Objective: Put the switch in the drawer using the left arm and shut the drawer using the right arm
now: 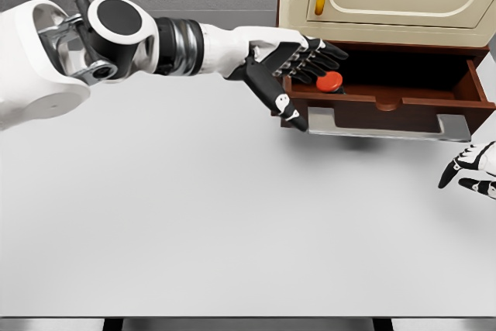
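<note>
You've got the left hand [298, 63] at the open drawer [387, 102], fingers spread, holding nothing; switch [331, 81] sits in the drawer just under the fingertips. Right hand [471, 162] loose, below drawer's right corner

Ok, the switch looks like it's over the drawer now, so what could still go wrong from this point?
1. The left hand reaches over the open drawer, fingers spread beside the red switch. If the right hand pushed now, the drawer front could trap those fingers.
2. The switch sits in the drawer, not held by the left hand; pulling the left hand back should leave it there.
3. The right hand sits low at the frame's right edge, so an off-centre push might jam the drawer.
</note>
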Robot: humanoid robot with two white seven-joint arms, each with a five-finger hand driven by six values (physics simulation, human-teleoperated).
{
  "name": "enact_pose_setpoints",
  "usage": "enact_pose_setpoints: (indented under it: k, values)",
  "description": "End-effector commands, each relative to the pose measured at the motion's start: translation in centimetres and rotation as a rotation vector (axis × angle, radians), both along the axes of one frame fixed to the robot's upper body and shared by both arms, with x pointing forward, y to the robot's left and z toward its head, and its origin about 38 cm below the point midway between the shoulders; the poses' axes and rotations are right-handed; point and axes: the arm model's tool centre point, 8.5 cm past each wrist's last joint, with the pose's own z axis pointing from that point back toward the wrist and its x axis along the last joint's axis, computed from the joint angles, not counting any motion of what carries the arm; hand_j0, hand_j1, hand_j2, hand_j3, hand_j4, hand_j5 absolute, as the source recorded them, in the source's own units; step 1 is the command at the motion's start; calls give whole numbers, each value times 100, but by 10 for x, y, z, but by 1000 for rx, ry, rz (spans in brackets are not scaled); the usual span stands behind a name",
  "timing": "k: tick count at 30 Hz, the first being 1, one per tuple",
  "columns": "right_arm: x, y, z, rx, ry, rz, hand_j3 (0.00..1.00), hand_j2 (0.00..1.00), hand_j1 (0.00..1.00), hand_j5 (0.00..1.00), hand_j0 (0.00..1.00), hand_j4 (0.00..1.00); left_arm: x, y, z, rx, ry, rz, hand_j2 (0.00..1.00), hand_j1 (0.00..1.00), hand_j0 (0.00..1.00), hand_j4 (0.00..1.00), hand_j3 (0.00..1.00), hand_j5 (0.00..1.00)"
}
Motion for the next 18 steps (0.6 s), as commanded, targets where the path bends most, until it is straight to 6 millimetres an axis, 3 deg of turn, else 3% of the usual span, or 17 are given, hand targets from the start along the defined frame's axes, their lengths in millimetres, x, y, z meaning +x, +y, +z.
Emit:
enact_pose_setpoints:
  k: [1, 7, 10, 18]
  values:
    - [0, 0, 1, 6, 1, -2, 49, 49, 49, 49, 49, 49, 4, 1, -2, 2, 3, 15, 100, 100, 100, 100, 100, 100]
    - [0, 0, 1, 6, 1, -2, 49, 49, 49, 49, 49, 49, 10, -5, -13, 10, 13, 25, 100, 100, 100, 100, 100, 100]
    - [0, 0, 1, 6, 1, -2, 49, 49, 49, 49, 49, 49, 26, -9, -25, 18, 22, 64, 100, 100, 100, 100, 100, 100]
    - [0, 0, 0, 6, 3, -2, 49, 49, 49, 49, 49, 49, 23, -15, -31, 28, 27, 49, 100, 100, 100, 100, 100, 100]
